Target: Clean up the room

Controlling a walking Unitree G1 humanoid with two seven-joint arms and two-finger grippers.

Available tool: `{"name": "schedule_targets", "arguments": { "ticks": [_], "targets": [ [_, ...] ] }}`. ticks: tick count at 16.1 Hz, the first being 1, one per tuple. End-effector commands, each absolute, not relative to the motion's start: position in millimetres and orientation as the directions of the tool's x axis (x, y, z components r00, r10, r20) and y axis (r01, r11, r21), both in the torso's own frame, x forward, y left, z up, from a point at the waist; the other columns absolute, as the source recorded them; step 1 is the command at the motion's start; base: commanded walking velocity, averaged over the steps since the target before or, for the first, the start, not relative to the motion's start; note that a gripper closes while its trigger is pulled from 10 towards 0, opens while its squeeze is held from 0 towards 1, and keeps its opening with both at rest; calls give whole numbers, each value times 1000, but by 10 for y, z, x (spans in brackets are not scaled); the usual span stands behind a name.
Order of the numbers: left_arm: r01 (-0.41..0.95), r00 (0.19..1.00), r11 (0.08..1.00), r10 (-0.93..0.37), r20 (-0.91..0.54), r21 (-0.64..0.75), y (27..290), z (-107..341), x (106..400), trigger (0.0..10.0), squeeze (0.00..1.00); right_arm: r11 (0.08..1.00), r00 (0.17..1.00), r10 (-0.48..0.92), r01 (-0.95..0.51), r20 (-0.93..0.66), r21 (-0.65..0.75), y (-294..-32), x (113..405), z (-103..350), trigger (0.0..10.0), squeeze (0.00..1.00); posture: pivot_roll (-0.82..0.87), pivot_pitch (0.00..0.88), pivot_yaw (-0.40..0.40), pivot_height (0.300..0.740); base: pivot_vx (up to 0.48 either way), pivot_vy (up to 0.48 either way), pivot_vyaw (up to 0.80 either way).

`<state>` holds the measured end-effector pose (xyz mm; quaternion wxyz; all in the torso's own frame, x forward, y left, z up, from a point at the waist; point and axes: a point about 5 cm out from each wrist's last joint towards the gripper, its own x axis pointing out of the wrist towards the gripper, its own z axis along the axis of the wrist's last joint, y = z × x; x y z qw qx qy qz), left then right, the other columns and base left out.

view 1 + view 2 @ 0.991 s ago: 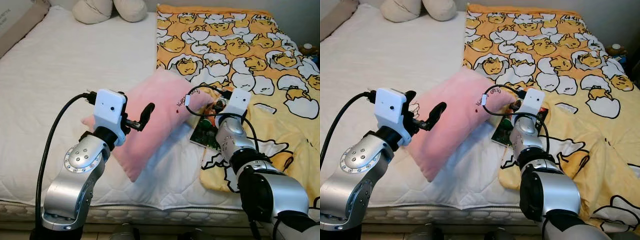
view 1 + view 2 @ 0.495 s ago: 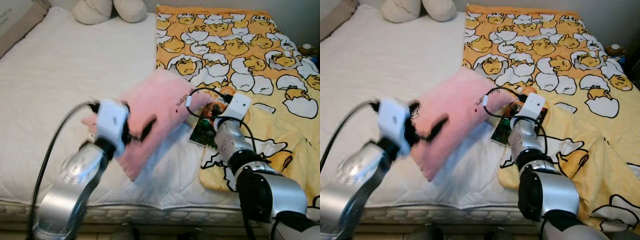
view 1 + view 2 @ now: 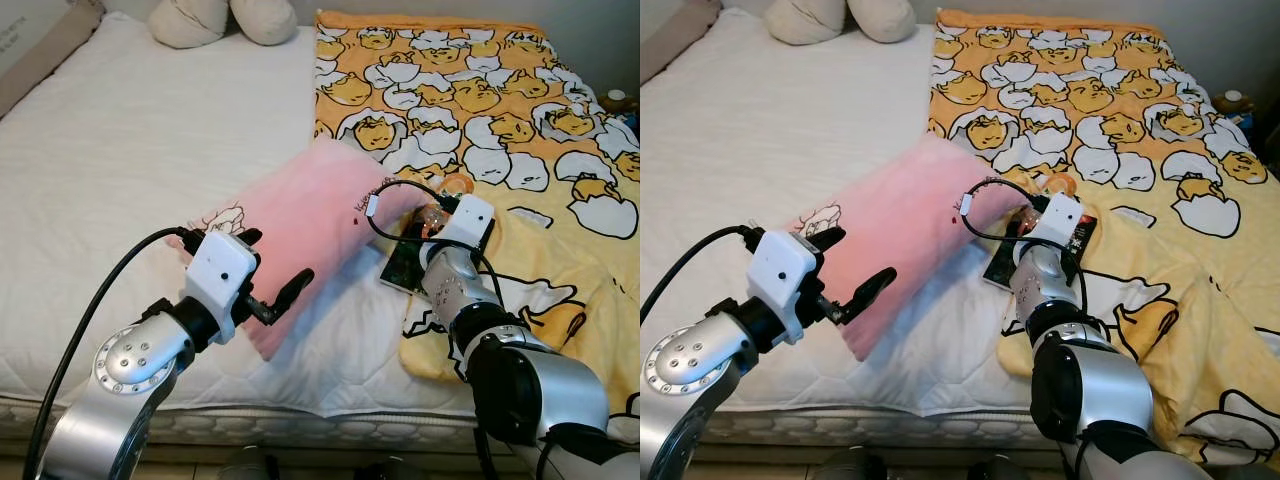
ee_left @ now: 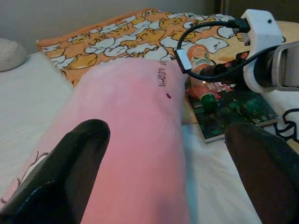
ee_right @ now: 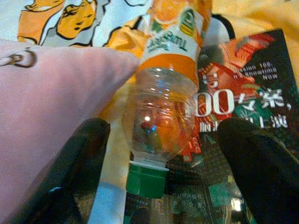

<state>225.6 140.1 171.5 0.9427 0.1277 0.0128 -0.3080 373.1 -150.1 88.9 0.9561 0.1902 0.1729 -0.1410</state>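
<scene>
Here, the plastic juice bottle [image 5: 163, 100] with the orange label and green cap lies on its side on the bed, partly on a dark magazine [image 5: 243, 154] and just beside the corner of the pink pillow [image 3: 300, 225]. The right gripper [image 5: 161, 154] is spread open with one black finger on each side of the bottle's neck end, not yet pressing it; I judge it is placed so in order to close on the bottle and take it away. The magazine rests at the edge of the yellow blanket with the egg pattern [image 3: 480, 100], so the bottle probably rolled against the pillow. The left gripper [image 3: 270, 297] is also open and hovers at the near end of the pillow, holding nothing. Two beige cushions [image 3: 225, 20] lie at the far end of the white mattress [image 3: 120, 140].
</scene>
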Motion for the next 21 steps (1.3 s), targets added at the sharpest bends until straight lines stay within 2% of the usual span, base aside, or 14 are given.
{"name": "schedule_targets", "arguments": {
  "ticks": [1, 5, 6, 15, 16, 17, 21],
  "targets": [
    [598, 798, 763, -597, -86, 246, 1390, 1759, 2212, 10000, 0, 876, 884, -206, 358, -420, 324, -1508, 3699, 825, 10000, 1000, 232, 123, -18, 740, 0, 0, 0],
    [604, 793, 757, -603, -91, 247, 1391, 1785, 2171, 10000, 0, 861, 875, -199, 372, -442, 347, -1547, 3686, 796, 10000, 1000, 253, 148, -10, 740, 0, 0, 0],
    [603, 794, 758, -600, -94, 249, 1396, 1786, 2159, 10000, 0, 861, 871, -197, 373, -450, 346, -1547, 3681, 786, 10000, 0, 260, 151, -11, 740, 0, 0, 0],
    [588, 806, 770, -583, -103, 247, 1404, 1786, 2088, 10000, 0, 843, 840, -130, 373, -526, 387, -1412, 3609, 651, 10000, 0, 279, 157, -28, 740, 0, 0, 0],
    [587, 807, 771, -582, -102, 246, 1402, 1788, 2091, 10000, 0, 844, 841, -131, 372, -526, 385, -1420, 3611, 653, 4667, 0, 279, 157, -28, 740, 0, 0, 0],
    [585, 809, 772, -580, -102, 247, 1407, 1788, 2097, 10000, 0, 845, 844, -131, 370, -521, 387, -1425, 3620, 667, 0, 0, 279, 157, -29, 740, 0, 0, 0],
    [583, 810, 775, -578, -101, 244, 1385, 1781, 2102, 10000, 0, 851, 854, -125, 354, -505, 389, -1435, 3642, 701, 0, 0, 273, 160, -29, 740, 0, 0, 0]
  ]
}}
